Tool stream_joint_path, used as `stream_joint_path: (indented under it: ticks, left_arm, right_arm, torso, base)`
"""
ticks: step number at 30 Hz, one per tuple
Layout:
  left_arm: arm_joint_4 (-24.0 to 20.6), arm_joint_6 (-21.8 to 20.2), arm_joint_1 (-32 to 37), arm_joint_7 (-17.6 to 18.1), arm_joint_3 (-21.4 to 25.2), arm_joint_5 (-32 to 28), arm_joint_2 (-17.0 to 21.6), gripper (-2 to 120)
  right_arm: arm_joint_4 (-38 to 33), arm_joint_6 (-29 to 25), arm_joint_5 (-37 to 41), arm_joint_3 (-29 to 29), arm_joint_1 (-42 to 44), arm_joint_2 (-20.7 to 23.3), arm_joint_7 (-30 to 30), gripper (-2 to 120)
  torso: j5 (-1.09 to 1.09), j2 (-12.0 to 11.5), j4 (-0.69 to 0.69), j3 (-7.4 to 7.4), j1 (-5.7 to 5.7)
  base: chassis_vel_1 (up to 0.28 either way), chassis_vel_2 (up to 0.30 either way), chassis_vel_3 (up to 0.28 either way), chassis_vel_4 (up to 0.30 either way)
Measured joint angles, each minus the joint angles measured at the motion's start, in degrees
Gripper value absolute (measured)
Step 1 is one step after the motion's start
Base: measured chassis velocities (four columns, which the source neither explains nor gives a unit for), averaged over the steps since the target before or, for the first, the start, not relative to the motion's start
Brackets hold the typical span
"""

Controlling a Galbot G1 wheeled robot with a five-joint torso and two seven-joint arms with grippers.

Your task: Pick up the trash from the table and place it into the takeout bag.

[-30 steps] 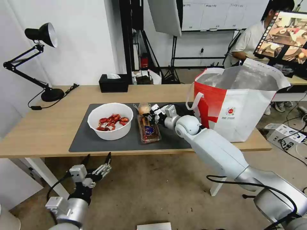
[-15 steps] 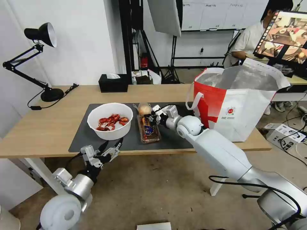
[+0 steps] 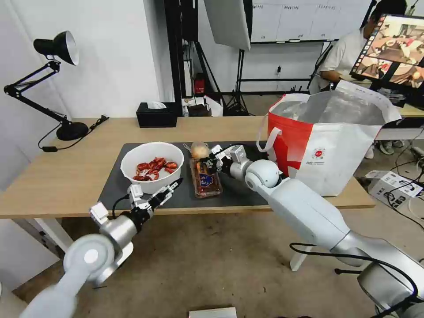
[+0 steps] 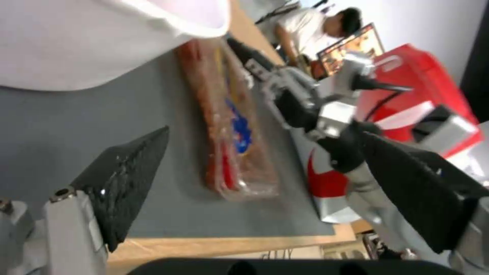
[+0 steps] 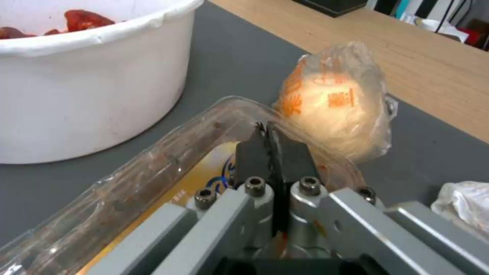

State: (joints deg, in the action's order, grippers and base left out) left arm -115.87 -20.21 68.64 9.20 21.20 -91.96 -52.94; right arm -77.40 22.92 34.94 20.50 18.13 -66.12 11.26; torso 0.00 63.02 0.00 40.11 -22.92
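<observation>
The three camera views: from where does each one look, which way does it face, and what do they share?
Head view: high, facing forward and down at the table; both arms show.
Left wrist view: behind the open left gripper, low over the mat, facing the clear tray and takeout bag.
Right wrist view: behind the right gripper, shut on the tray rim.
All three share the tray and white bowl.
</observation>
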Motion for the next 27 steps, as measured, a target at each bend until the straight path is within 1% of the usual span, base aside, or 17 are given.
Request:
stream_joint_path:
  ticks: [2,3,5,10,18,27]
  left_arm:
    - [1.69,-0.87,-2.17,1.44,-1.33,-0.77,-0.29,100]
    - [1.69,-0.87,-2.17,1.44,-1.33,-0.77,-0.29,100]
    - [2.89,-1.42,-3.75,2.58,-2.22,-1.65,-0.61,100]
    - [4.84,-1.72,-6.18,3.09,-3.95,-2.27,-1.41,100]
    - [6.17,-2.02,-8.39,4.30,-6.71,-2.40,-3.32,100]
    - [7.27,-2.68,-10.61,5.54,-8.48,-3.48,-4.17,100]
  right_arm:
    - [-0.29,0.26,0.01,-0.02,0.09,0.11,-0.29,0]
    - [-0.29,0.26,0.01,-0.02,0.09,0.11,-0.29,0]
    - [-0.29,0.41,0.01,-0.05,0.11,0.20,-0.33,0]
    - [-0.20,0.47,0.01,-0.20,0.09,0.29,-0.32,0]
    - [-0.28,0.47,0.01,-0.48,0.24,0.82,-0.24,0]
    - [-0.81,0.47,-0.01,-0.85,0.99,0.99,-0.25,0]
  torso:
    - [0.00,0.00,0.00,0.00,0.00]
    - [0.00,0.00,0.00,0.00,0.00]
    - [0.00,0.00,0.00,0.00,0.00]
    - [0.01,0.00,0.00,0.00,0.00]
    - [0.01,0.00,0.00,0.00,0.00]
    - [0.01,0.00,0.00,0.00,0.01]
  base:
    - [0.000,0.000,0.000,0.000]
    - [0.000,0.000,0.000,0.000]
    - [0.000,0.000,0.000,0.000]
    - [0.000,0.000,0.000,0.000]
    - [0.000,0.000,0.000,0.000]
    - [0.000,0.000,0.000,0.000]
